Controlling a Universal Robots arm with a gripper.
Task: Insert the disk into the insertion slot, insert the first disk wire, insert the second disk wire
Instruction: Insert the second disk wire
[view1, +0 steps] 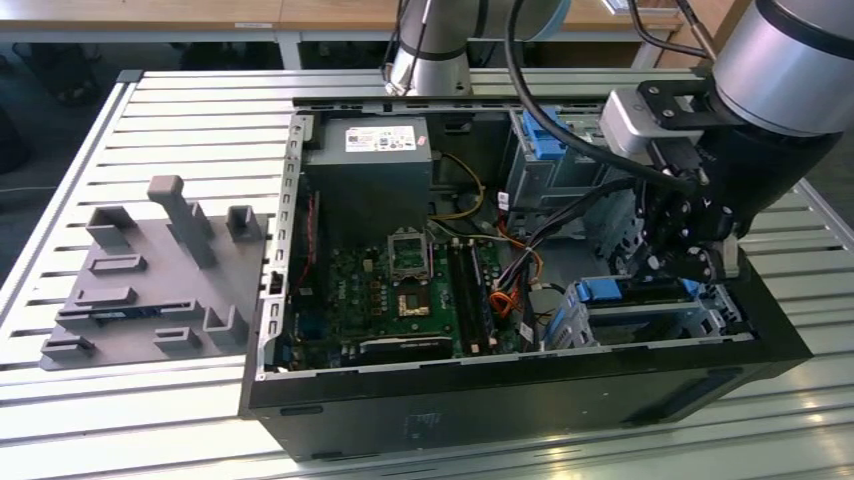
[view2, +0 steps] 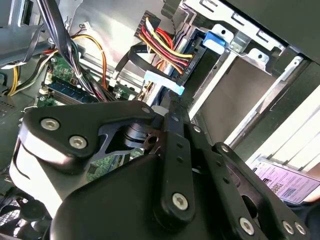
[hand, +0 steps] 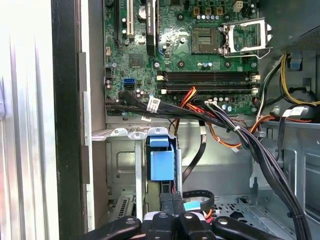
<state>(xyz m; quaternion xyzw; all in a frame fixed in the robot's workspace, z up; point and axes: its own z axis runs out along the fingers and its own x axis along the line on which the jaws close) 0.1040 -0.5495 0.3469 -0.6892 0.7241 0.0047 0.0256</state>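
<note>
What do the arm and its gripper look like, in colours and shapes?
The arm is a thick silver-grey tube, with black cables running alongside. Near the wrist sits a pale grey box on a black bracket. The gripper is black, built of flat linkage bars joined with silver screws, seen in both wrist views.

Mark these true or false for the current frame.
1. The open PC case lies on a slatted table. True.
2. A grey fixture tray sits on the exterior view's right of the case. False: it is on the left.
3. The tool hangs over the blue-framed disk. True.
4. A fan cooler covers the CPU socket. False: the socket is bare.
</note>
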